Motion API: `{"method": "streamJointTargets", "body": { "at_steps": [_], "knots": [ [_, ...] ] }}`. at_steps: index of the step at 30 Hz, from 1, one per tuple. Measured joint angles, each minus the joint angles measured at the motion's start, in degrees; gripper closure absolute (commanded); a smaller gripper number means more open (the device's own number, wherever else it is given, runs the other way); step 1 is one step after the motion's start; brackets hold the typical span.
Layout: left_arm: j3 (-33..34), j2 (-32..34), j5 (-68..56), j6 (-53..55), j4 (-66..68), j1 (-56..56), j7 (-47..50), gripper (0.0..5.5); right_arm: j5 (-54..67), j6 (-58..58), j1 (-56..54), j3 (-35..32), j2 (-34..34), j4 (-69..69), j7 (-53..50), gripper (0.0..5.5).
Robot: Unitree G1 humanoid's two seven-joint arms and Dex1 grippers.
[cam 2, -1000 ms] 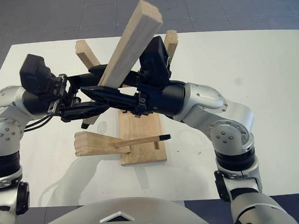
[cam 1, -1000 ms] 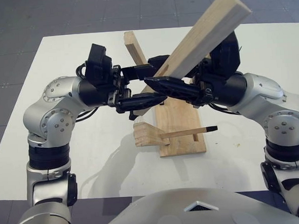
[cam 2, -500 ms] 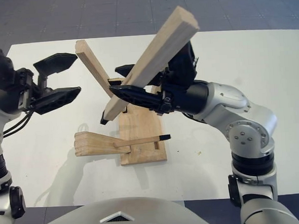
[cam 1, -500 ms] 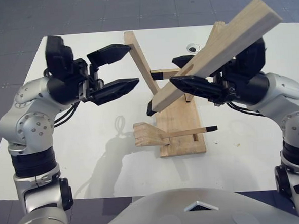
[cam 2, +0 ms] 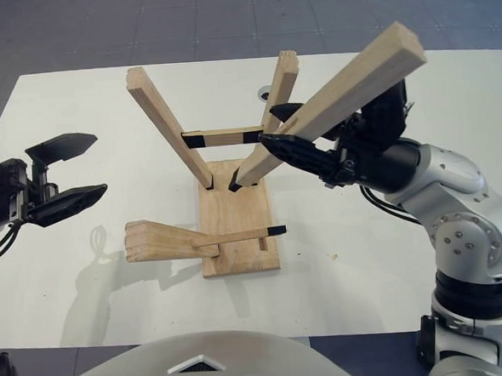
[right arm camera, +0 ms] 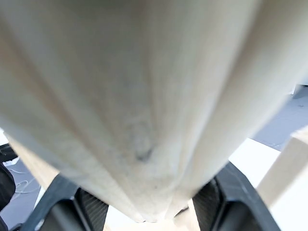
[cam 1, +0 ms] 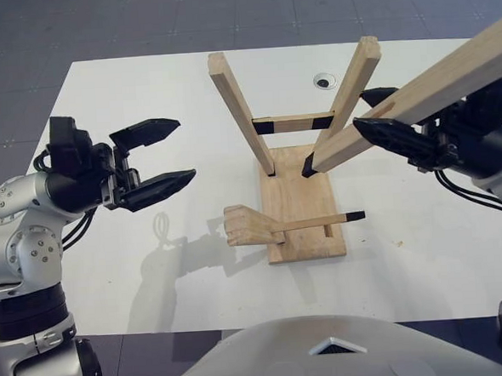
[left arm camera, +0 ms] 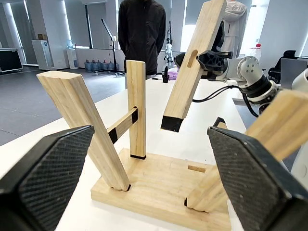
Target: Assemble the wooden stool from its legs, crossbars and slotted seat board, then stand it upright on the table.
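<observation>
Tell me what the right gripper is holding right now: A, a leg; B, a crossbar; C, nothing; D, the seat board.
A: the right gripper is clamped on a long tilted leg, whose dark-tipped lower end hangs above the board.

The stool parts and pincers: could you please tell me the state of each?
seat board, flat on the table.
standing legs, splayed on the board, joined by raised crossbar.
held leg, tilted, lower end above the board.
third standing leg, tilted in the board, crossbar fitted into it, far end free.
left pincer, open, empty.
right pincer, shut on held leg.
</observation>
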Motion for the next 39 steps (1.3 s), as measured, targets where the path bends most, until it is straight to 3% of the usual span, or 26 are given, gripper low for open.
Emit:
{"method": "streamJointTargets", "body": {
  "at_steps": [12, 17, 26, 39],
  "knots": [
    [-0.7, 0.6, 7.1, -7.8, 2.0, 8.3, -3.9, 1.13, -8.5, -6.5, 11.0, -3.6, -8.0, 4.2, 17.7, 3.44],
    [-3.1, 0.8, 7.8, -7.9, 1.3, 9.1, -4.9, 1.13, -17.8, -14.2, 11.8, 1.6, -9.5, 4.3, 23.2, 3.44],
    [-6.6, 1.1, 9.3, -9.0, 0.5, 10.3, -6.2, 1.13, -23.2, -18.9, 13.1, 8.9, -7.2, 0.8, 21.8, 3.44],
    [-7.2, 1.1, 9.3, -9.0, 0.6, 10.2, -6.2, 1.13, -23.2, -18.9, 13.3, 9.6, -7.2, -1.0, 20.3, 3.44]
  ]
}}
